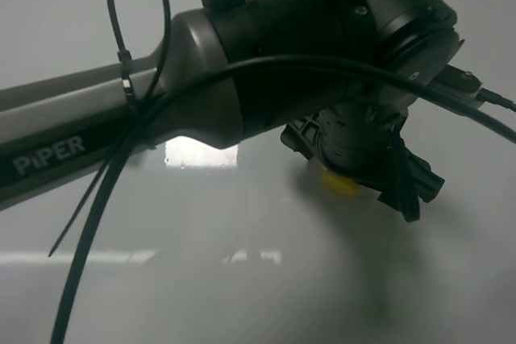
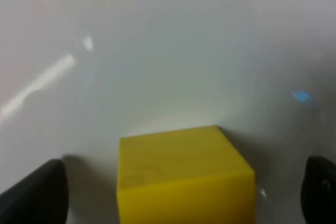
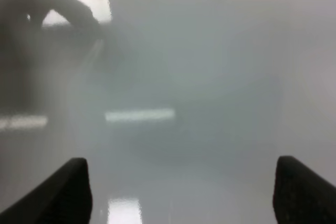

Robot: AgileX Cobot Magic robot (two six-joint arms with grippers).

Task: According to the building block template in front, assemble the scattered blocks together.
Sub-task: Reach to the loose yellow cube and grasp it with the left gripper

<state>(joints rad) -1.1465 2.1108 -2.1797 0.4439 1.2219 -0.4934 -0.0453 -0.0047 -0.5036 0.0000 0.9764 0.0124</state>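
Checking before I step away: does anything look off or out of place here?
Nothing spilled or damaged. The left arm crosses the upper part of the high view, and only the yellow block shows, sitting between the fingers of the open left gripper. No other block is in sight.

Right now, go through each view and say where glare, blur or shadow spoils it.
Exterior high view: the left arm looms close to the lens and hides part of the table, with a glare patch beneath it. Left wrist view: the yellow block is soft-edged, and a glare streak crosses the table. Right wrist view: hazy, only reflections and a dark blurred shape.
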